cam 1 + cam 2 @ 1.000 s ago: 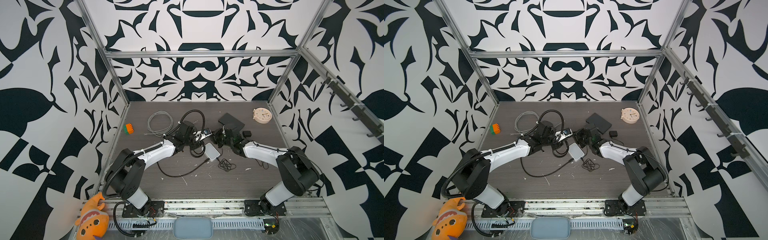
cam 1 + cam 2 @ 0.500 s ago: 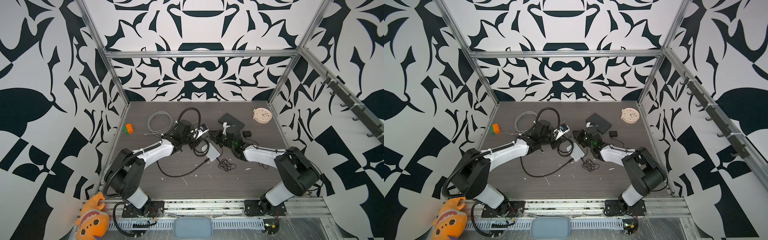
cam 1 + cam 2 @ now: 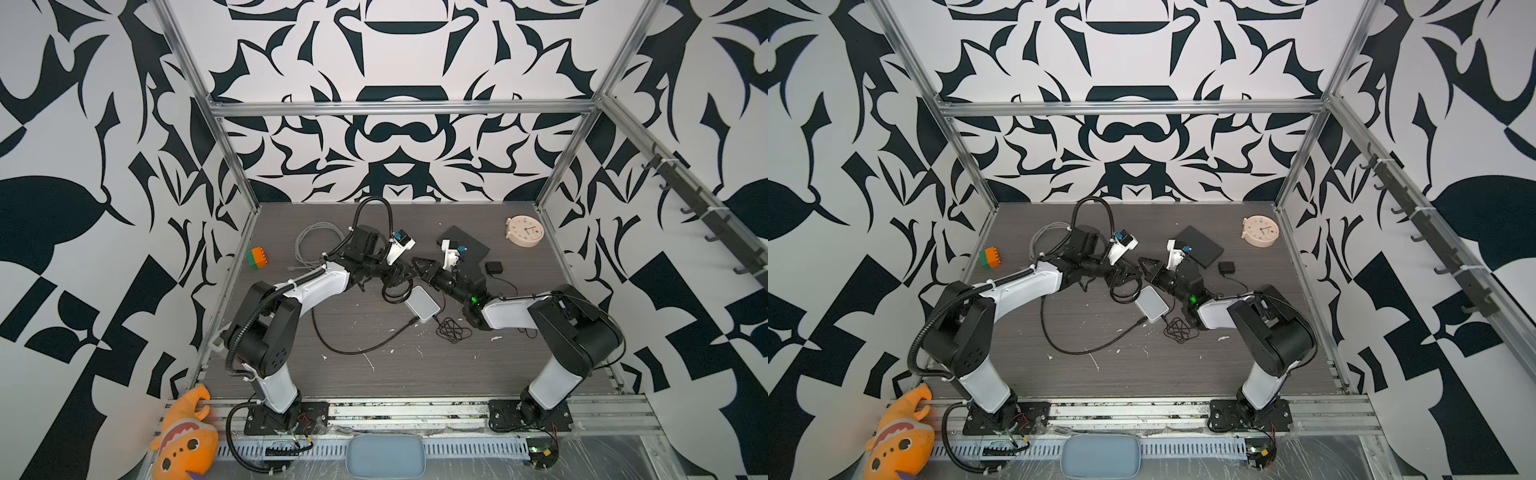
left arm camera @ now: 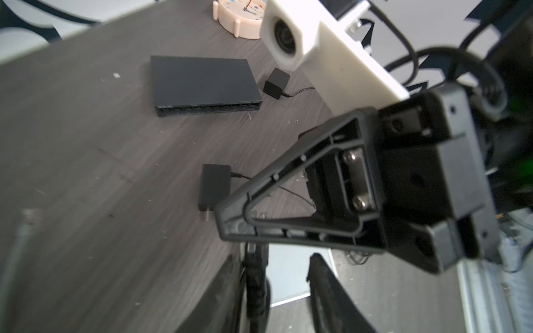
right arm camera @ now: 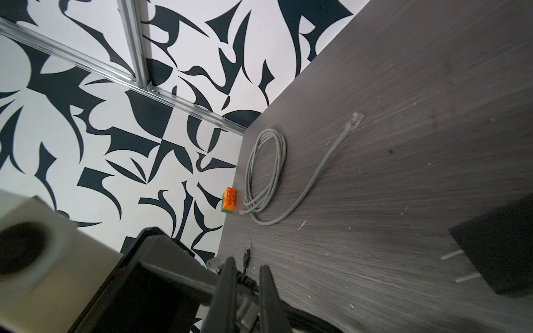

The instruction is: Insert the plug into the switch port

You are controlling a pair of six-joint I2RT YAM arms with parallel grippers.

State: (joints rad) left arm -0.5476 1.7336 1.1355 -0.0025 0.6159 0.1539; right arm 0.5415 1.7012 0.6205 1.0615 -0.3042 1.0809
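Both top views show the tabletop (image 3: 415,374) with the black switch (image 3: 473,253) towards the back. The left claw (image 4: 274,256) stands parted. The right claw (image 5: 246,263) pinches the plug (image 5: 247,253) above mid-tabletop, apart from the switch. The hand-over seems underway; next, close the left claw on the plug and let go with the right.

Switch (image 3: 471,251) at the back, clock (image 3: 525,232) to its right, coiled cable (image 3: 309,245) and brick (image 3: 257,257) far left

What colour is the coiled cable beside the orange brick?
The coiled cable is light grey; the right wrist view shows it best.
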